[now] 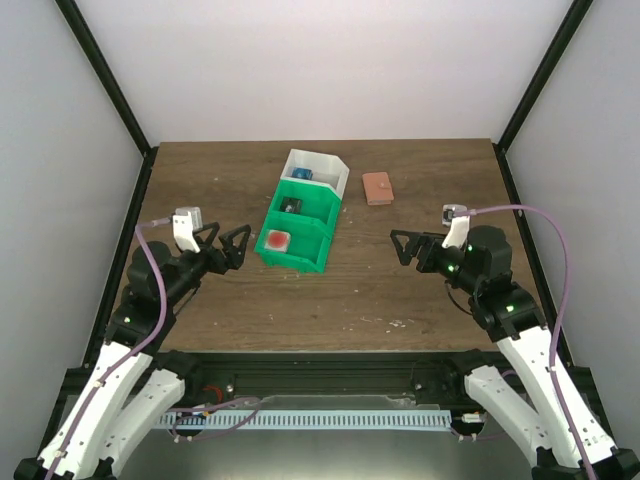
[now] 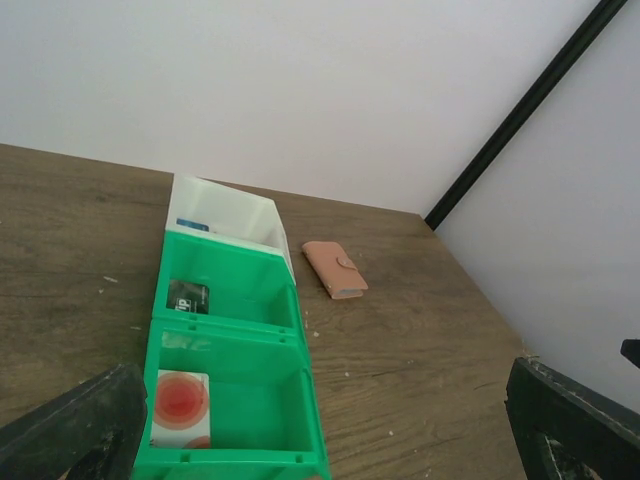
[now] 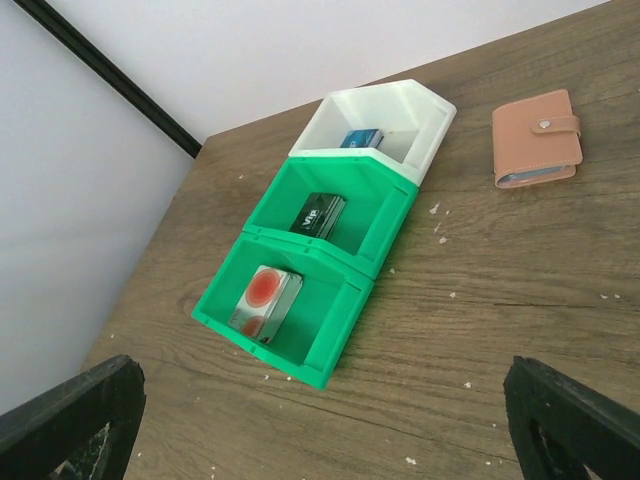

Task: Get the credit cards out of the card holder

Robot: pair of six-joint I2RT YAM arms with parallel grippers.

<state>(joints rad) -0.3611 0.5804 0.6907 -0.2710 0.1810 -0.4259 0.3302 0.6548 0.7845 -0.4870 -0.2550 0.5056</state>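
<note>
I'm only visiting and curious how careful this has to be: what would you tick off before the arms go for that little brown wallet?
1. The card holder lies flat on the table: ok.
2. It sits apart from the bin: ok.
3. Its strap is undone: not ok, it is snapped shut.
4. The left gripper is open and empty: ok.
5. The right gripper is open and empty: ok.
6. Number of credit cards inside: cannot tell.

I see a dark wood-grain bench [image 1: 400, 300] with two things directly on it. A green-and-white three-compartment bin [image 1: 292, 263] sits angled, left of centre. The card holder [image 1: 378, 187] lies flat and shut just beside the bin's white far end, not touching. Pale specks [image 3: 437, 209] are scattered on the wood.
</note>
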